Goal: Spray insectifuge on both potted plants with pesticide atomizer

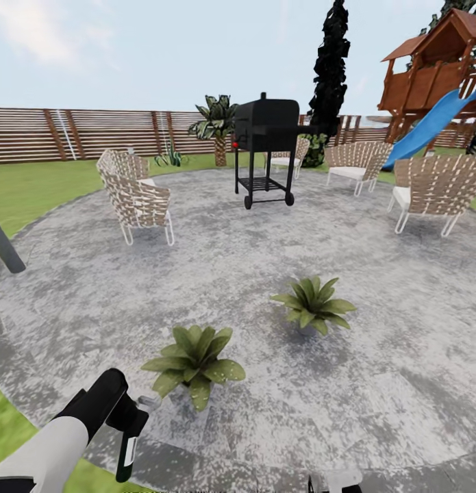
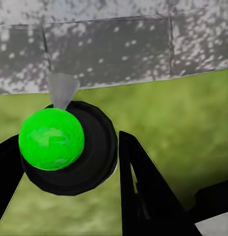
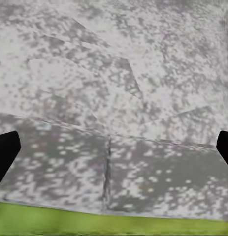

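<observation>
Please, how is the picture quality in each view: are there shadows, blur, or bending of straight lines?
Head view: even daylight, faint soft shadows under the chairs and grill; the fence looks bowed, a wide-lens effect. Left wrist view: the spray bottle sits very close between the left gripper fingers, edges soft and blurred. Right wrist view: the paving is flatly lit, speckled, slightly smeared.

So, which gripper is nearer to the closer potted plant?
Left. The left gripper, holding the spray bottle, is just beside the near potted plant; the right gripper is farther off.
</observation>
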